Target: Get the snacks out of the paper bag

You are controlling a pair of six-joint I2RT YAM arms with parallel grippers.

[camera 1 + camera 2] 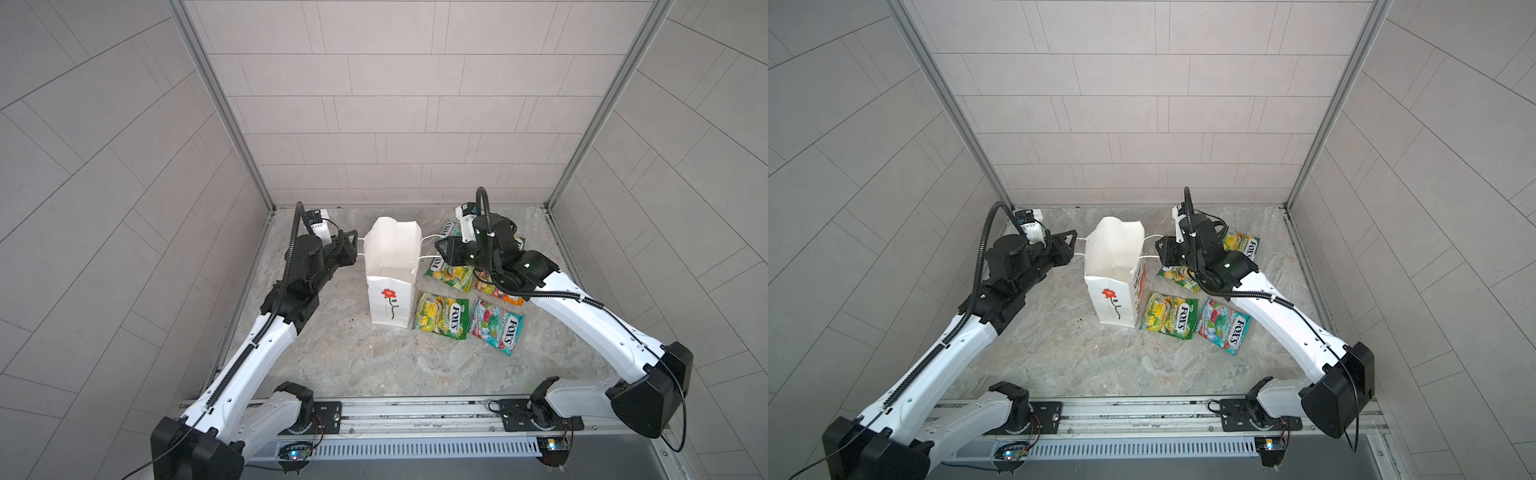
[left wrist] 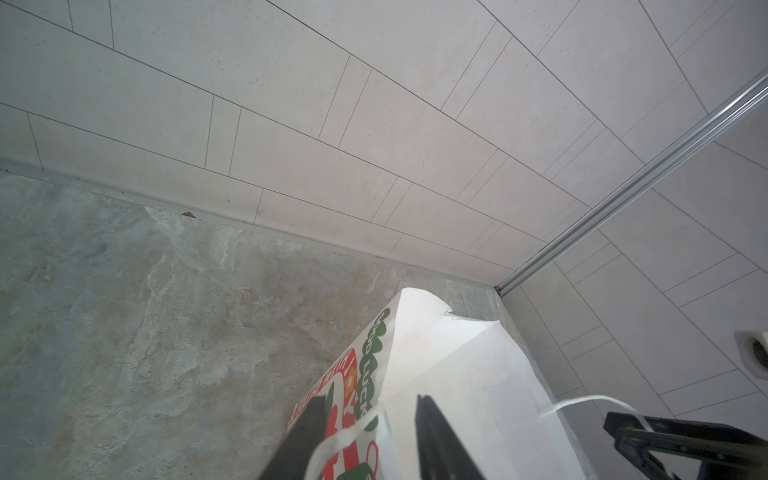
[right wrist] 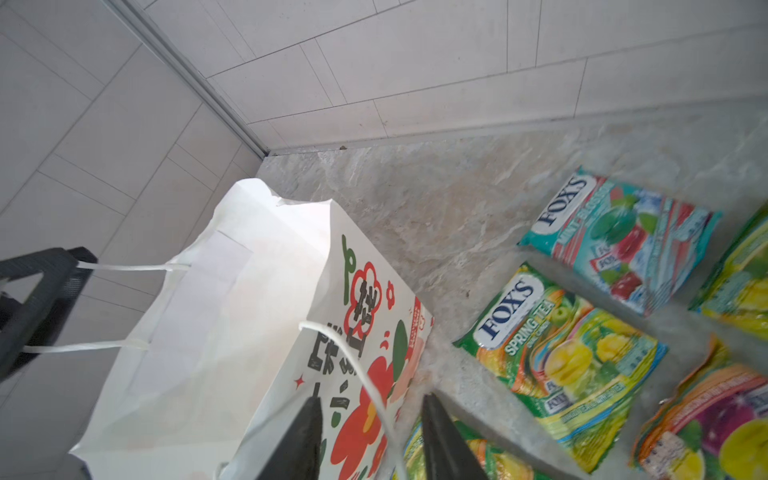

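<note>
The white paper bag (image 1: pixel 390 286) (image 1: pixel 1115 291) stands upright and open mid-table, and only white paper shows inside it. My left gripper (image 1: pixel 356 246) (image 2: pixel 372 399) is at the bag's left rim, open, with a cord handle (image 2: pixel 345 436) running loose between the fingers. My right gripper (image 1: pixel 439 249) (image 3: pixel 371 399) is at the right rim, also open, with the other cord handle (image 3: pixel 365 374) between its fingers. Several snacks lie flat to the right of the bag: a green-yellow packet (image 1: pixel 441 316) (image 3: pixel 561 353), a teal-red one (image 1: pixel 496 326) and others partly under my right arm.
Tiled walls close in the back and both sides. The bag (image 2: pixel 457 374) stands well away from the back wall. A metal rail (image 1: pixel 415 411) with both arm bases runs along the front edge. Bare stone tabletop (image 1: pixel 374 365) lies in front of the bag and packets.
</note>
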